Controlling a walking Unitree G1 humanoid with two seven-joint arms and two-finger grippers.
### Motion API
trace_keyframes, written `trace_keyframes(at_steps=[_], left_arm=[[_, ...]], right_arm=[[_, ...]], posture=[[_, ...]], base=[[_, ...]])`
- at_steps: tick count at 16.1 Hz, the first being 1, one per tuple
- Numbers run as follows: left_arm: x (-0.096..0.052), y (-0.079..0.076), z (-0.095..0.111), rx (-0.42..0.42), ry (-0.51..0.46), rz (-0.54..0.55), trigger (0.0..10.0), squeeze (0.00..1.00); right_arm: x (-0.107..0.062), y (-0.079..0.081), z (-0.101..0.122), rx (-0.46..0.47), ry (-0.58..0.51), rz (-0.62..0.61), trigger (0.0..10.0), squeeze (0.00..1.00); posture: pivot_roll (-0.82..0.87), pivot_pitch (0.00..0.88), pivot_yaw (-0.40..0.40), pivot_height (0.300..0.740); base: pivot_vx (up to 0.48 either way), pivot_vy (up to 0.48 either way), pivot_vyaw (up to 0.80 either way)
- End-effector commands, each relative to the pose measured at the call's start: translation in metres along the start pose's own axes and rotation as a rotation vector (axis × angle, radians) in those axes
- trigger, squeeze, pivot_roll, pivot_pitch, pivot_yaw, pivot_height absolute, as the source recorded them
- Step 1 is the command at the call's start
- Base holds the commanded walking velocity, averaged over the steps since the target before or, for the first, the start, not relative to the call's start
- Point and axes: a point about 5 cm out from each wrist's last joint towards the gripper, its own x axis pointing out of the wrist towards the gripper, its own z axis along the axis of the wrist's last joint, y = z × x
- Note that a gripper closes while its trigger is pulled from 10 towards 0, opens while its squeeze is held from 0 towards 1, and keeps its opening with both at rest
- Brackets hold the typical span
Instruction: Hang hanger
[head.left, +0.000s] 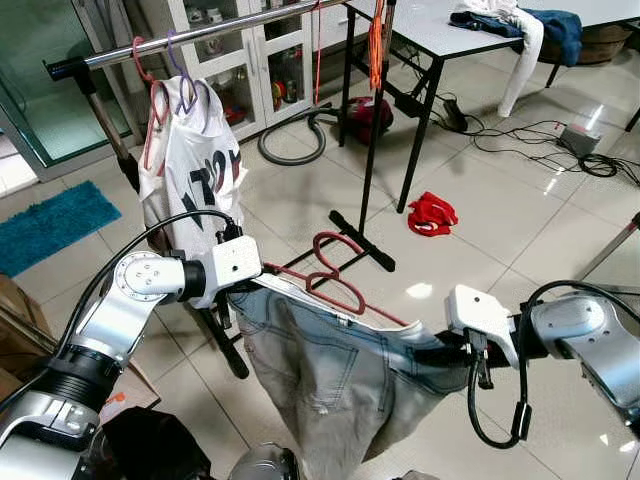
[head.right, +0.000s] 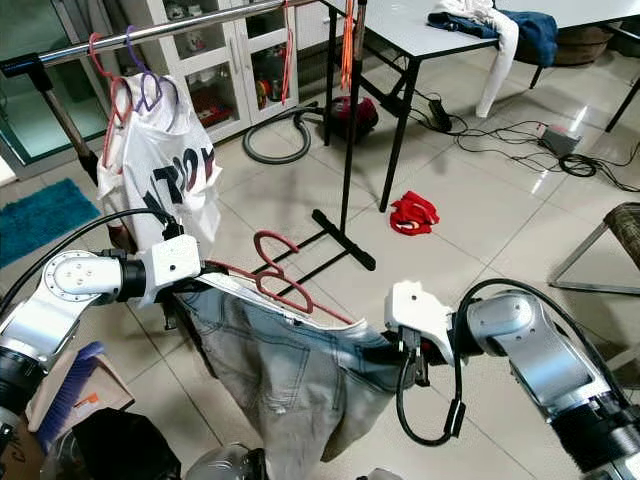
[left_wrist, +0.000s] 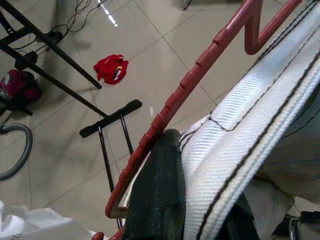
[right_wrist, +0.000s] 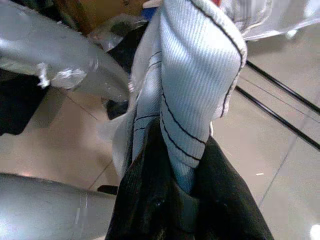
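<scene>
Left eye view is showing a red hanger (head.left: 335, 275) lying along the waistband of light blue jeans (head.left: 330, 375), which are hanging stretched between both arms. The left gripper (left_wrist: 165, 200) is clamping the waistband beside the hanger's end; the right gripper (right_wrist: 175, 200) is pinching the opposite end. Behind them, a clothes rail (head.left: 190, 40) is carrying a white shirt (head.left: 195, 165). A red cloth (head.left: 432, 213) is lying on the tiles.

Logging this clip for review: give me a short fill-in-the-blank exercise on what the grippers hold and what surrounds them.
1. Both grippers hold a pair of ____ by the waistband.
2. The hanger lying across that waistband is ____ in colour.
3. The white shirt already hangs from the ____.
4. The red cloth lies on the ____.

Missing words: jeans; red; rail; floor
</scene>
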Motion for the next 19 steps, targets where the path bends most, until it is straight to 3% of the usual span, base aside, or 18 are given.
trace_keyframes(at_steps=[1, 6, 10, 12, 14, 16, 17, 19], left_arm=[[-0.032, 0.032, 0.002, 0.022, 0.037, 0.147, 0.0, 0.00], [-0.035, 0.045, 0.012, 0.054, 0.030, 0.185, 0.0, 0.00], [-0.034, 0.041, 0.010, 0.049, 0.034, 0.169, 0.0, 0.00], [-0.030, 0.034, 0.007, 0.032, 0.032, 0.154, 0.0, 0.00], [-0.029, 0.033, 0.005, 0.028, 0.032, 0.151, 0.0, 0.00], [-0.029, 0.031, 0.004, 0.024, 0.032, 0.152, 0.0, 0.00], [-0.027, 0.029, 0.004, 0.019, 0.030, 0.149, 0.0, 0.00], [-0.026, 0.027, 0.003, 0.012, 0.026, 0.142, 0.0, 0.00]], right_arm=[[-0.009, -0.004, -0.019, 0.065, 0.104, -0.030, 10.0, 0.00], [0.014, -0.009, -0.041, -0.071, 0.377, -0.031, 10.0, 0.00], [0.020, -0.024, -0.038, -0.118, 0.411, -0.113, 10.0, 0.00], [0.022, -0.037, -0.029, -0.114, 0.380, -0.201, 10.0, 0.00], [0.027, -0.046, -0.016, -0.085, 0.279, -0.279, 10.0, 0.00], [0.031, -0.053, 0.008, 0.009, 0.079, -0.334, 10.0, 0.00], [0.032, -0.052, 0.023, 0.101, -0.059, -0.331, 10.0, 0.00], [0.030, -0.050, 0.022, 0.145, -0.084, -0.326, 10.0, 0.00]], posture=[[-0.06, 0.000, 0.067, 0.740], [-0.06, 0.000, 0.071, 0.740], [-0.06, 0.000, 0.072, 0.740], [-0.06, 0.000, 0.067, 0.740], [-0.05, 0.000, 0.060, 0.740], [-0.05, 0.000, 0.053, 0.740], [-0.05, 0.000, 0.051, 0.740], [-0.05, 0.000, 0.049, 0.740]], base=[[0.000, 0.000, 0.00], [0.000, 0.000, 0.00], [0.000, 0.000, 0.00], [0.000, 0.000, 0.00], [0.000, 0.000, 0.00], [0.000, 0.000, 0.00], [0.000, 0.000, 0.00], [0.000, 0.000, 0.00]])
